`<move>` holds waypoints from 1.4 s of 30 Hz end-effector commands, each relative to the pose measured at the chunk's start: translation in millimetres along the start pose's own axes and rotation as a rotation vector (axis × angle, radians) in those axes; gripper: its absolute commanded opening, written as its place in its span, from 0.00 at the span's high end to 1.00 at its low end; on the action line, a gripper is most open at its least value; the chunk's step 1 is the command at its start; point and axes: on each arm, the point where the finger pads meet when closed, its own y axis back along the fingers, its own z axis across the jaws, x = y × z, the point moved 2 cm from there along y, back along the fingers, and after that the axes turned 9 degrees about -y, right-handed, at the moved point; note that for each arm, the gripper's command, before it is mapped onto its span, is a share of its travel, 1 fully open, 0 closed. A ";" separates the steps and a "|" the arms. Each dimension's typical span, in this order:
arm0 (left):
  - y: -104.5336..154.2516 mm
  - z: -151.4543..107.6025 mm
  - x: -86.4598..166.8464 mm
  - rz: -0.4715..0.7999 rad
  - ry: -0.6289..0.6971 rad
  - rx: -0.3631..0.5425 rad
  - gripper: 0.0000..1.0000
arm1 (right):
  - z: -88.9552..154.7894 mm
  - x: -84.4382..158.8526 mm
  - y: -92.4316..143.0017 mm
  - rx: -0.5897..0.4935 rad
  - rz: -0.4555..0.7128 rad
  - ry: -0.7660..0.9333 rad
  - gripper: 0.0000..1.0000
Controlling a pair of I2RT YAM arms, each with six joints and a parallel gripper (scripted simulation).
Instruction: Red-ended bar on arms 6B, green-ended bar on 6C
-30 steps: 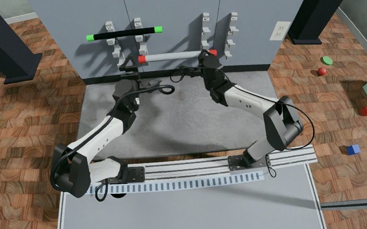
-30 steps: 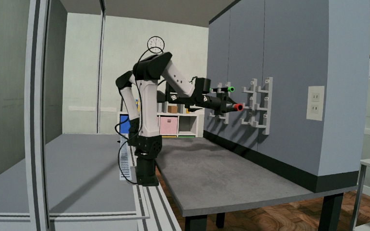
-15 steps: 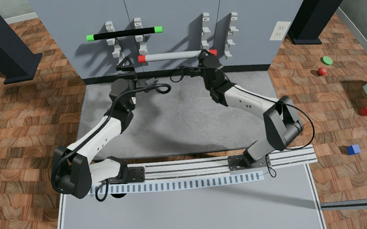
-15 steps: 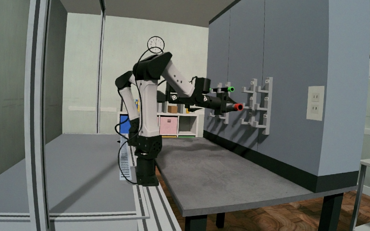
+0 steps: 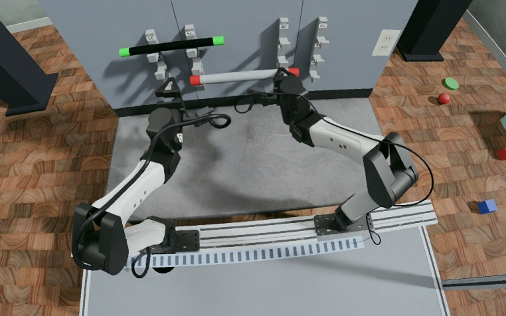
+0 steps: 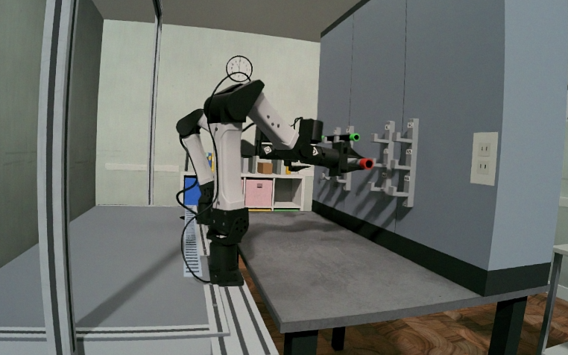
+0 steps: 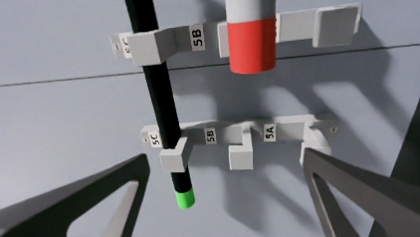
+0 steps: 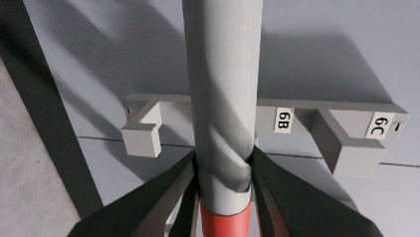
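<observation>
The green-ended black bar (image 5: 172, 46) (image 7: 161, 95) rests on the arm pair labelled 5C. The red-ended grey bar (image 5: 239, 76) (image 8: 224, 75) is held level, off the wall, between racks 5 and 6. My right gripper (image 5: 281, 72) (image 8: 224, 154) is shut on it near one red end. Its other red end (image 7: 252, 46) is in front of rack 5. My left gripper (image 7: 222, 158) (image 5: 165, 87) is open and empty, facing rack 5 below the green bar. The 6C arms (image 5: 284, 42) (image 6: 402, 140) carry nothing. The 6B label (image 8: 284, 119) shows beside the held bar; the 6B arms (image 6: 400, 165) carry nothing.
Both racks hang on the grey-blue wall (image 6: 449, 88), with more arms below the 6B pair. The grey table (image 5: 254, 168) (image 6: 356, 274) lies under both arms. A wall socket (image 5: 386, 42) is right of rack 6 in the top view.
</observation>
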 end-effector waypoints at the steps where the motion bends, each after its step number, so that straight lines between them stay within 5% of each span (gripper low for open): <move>1: 3.6 1.9 2.4 -0.013 0.011 -0.008 0.00 | -37.3 0.1 0.4 0.111 -0.005 -0.091 1.00; 42: 3.6 1.9 2.4 -0.013 0.011 -0.008 0.00 | -16.8 -0.5 0.3 0.111 -0.005 -0.091 1.00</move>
